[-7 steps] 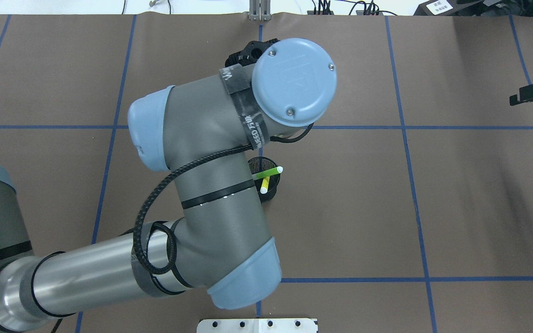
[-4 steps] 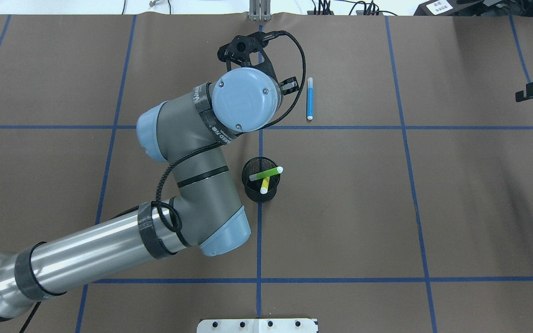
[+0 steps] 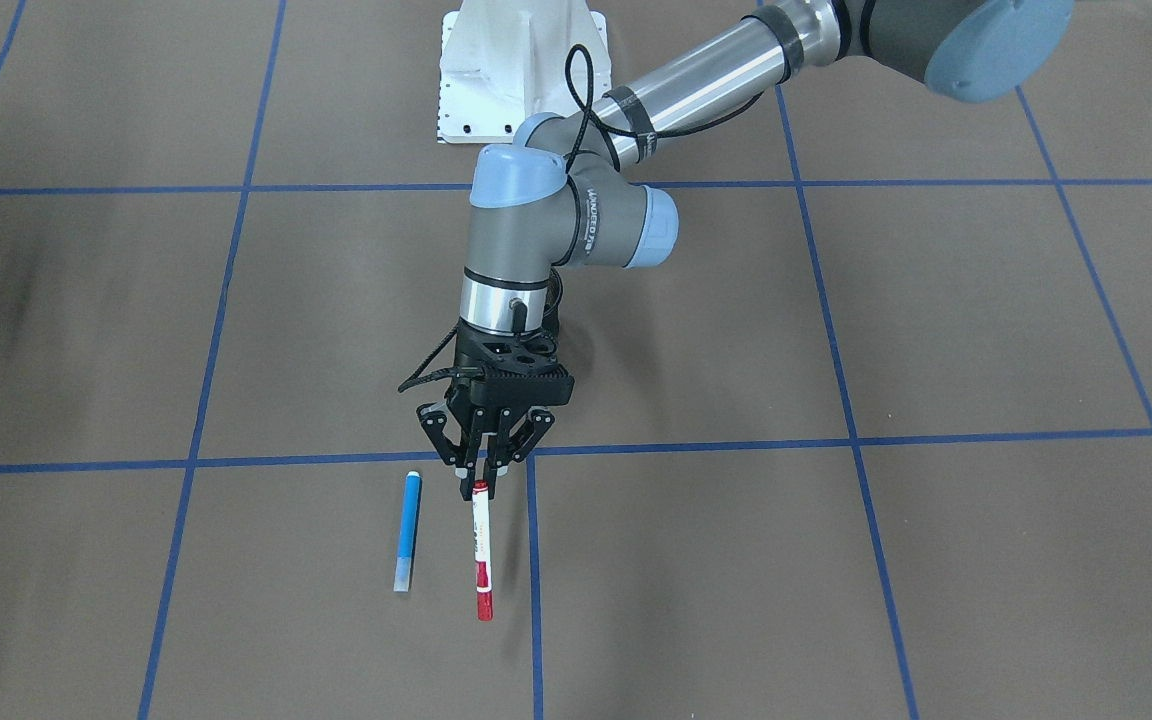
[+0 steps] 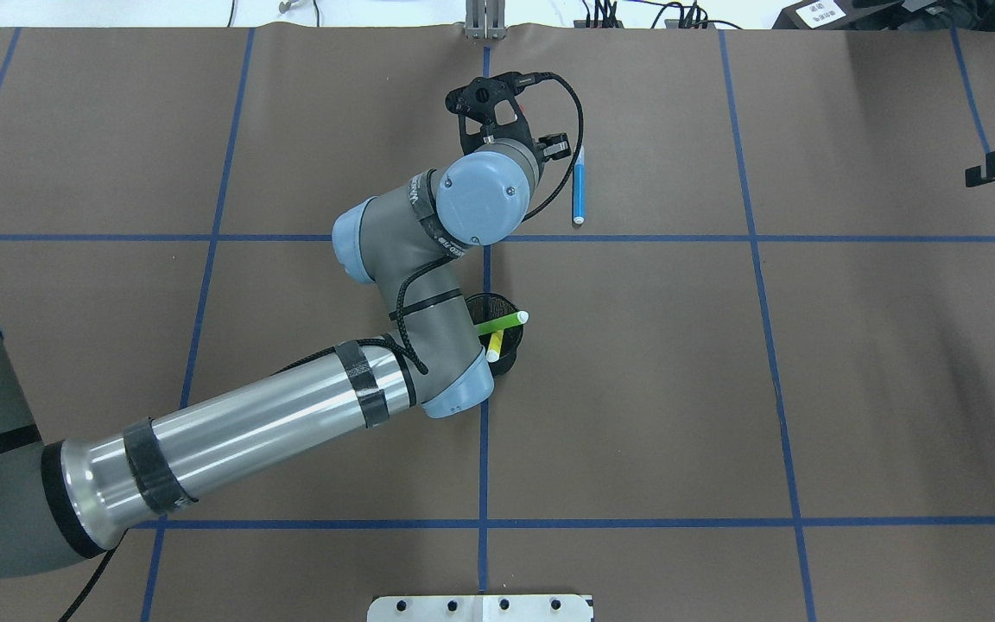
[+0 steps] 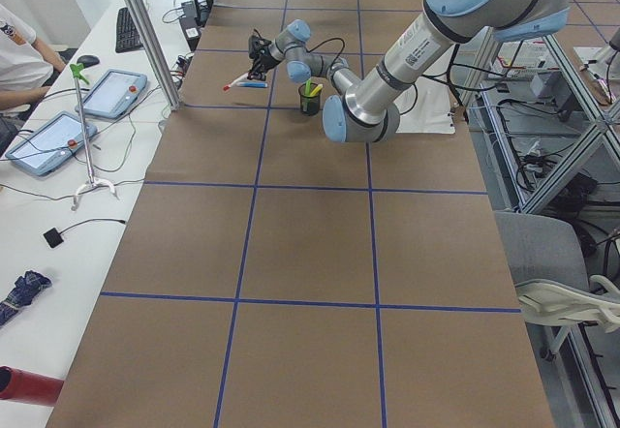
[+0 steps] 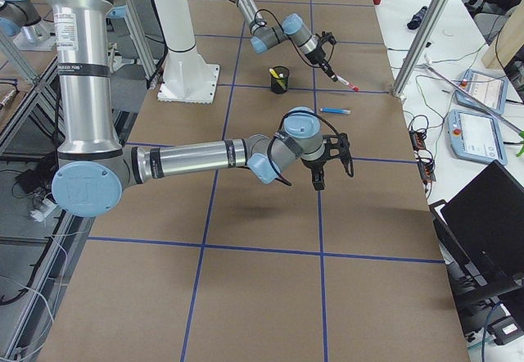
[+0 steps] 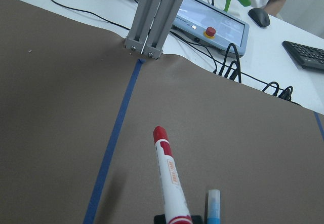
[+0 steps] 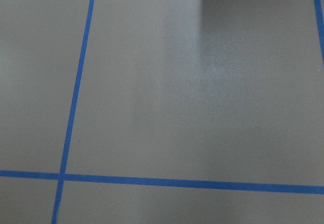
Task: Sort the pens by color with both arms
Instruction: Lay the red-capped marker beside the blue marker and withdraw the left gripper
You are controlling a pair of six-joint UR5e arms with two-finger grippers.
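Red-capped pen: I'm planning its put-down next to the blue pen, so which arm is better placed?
Left. The left gripper grips the red-capped pen right beside the blue pen; the right gripper hangs far from both.

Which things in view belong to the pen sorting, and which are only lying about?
Belong to the job: red-capped white pen, held in the left gripper; blue pen on the table; green pen and yellow pen in the black mesh cup.
Just lying about: touch panels, keyboard, mouse and cables on the side bench; office chair.
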